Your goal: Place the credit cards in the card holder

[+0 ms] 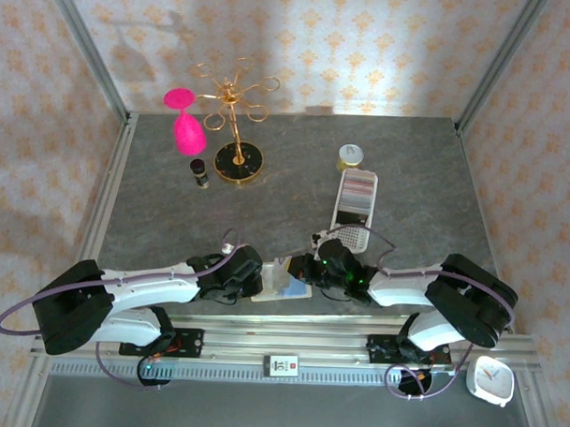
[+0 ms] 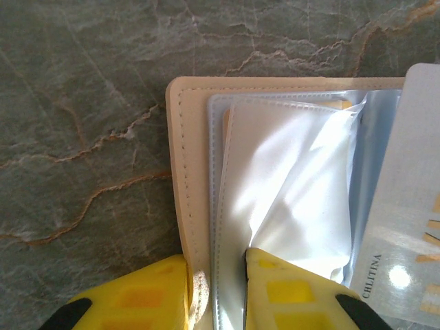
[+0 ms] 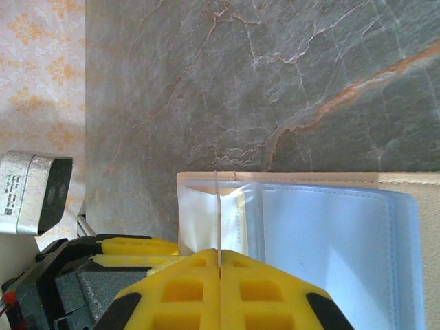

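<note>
The beige card holder (image 1: 281, 284) lies open near the table's front edge, between both grippers. In the left wrist view its beige cover (image 2: 187, 172) and clear plastic sleeves (image 2: 289, 179) show. My left gripper (image 2: 216, 265) is shut on the holder's left edge, pinching the cover and a sleeve. A grey credit card (image 2: 405, 206) stands over the sleeves at the right. My right gripper (image 3: 220, 254) is shut on that card (image 3: 218, 206), seen edge-on, its far end at a sleeve's opening in the holder (image 3: 330, 234). From above, the left gripper (image 1: 256, 280) and right gripper (image 1: 306, 270) flank the holder.
A long white perforated tray (image 1: 354, 205) holding more cards lies behind the right gripper, with a small jar (image 1: 351, 158) beyond it. A gold stand (image 1: 237, 127), a pink glass (image 1: 185, 121) and a small dark bottle (image 1: 201, 172) stand at the back left.
</note>
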Robot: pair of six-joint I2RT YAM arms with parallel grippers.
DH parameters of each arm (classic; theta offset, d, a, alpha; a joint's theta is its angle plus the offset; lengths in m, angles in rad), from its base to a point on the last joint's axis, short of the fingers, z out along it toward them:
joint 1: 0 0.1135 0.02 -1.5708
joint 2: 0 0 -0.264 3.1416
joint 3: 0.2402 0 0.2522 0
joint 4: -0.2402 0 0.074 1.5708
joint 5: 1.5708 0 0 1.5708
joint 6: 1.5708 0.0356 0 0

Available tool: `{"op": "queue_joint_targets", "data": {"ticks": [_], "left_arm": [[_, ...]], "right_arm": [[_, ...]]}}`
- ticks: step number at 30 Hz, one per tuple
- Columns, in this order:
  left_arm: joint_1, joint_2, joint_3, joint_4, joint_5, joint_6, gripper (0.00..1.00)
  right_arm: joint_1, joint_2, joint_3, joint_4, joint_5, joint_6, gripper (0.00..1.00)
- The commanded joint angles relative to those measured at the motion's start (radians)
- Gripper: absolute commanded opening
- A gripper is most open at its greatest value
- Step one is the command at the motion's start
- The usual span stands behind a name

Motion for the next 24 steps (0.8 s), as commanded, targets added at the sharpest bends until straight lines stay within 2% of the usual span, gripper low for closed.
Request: {"op": "queue_joint_targets", "data": {"ticks": [1, 13, 24], "left_arm": [[-0.004, 0.023, -0.042, -0.046, 0.018, 0.012, 0.21], [-0.004, 0.026, -0.045, -0.038, 0.020, 0.006, 0.21], [-0.003, 0.009, -0.057, -0.038, 0.018, -0.003, 0.22]], "right_arm": [[0.005, 0.009, -0.033, 0.033, 0.028, 0.010, 0.00], [0.005, 0.057, -0.087, 0.167, -0.004, 0.098, 0.00], [0.003, -0.018, -0.114, 0.207, 0.093, 0.141, 0.00]]}}
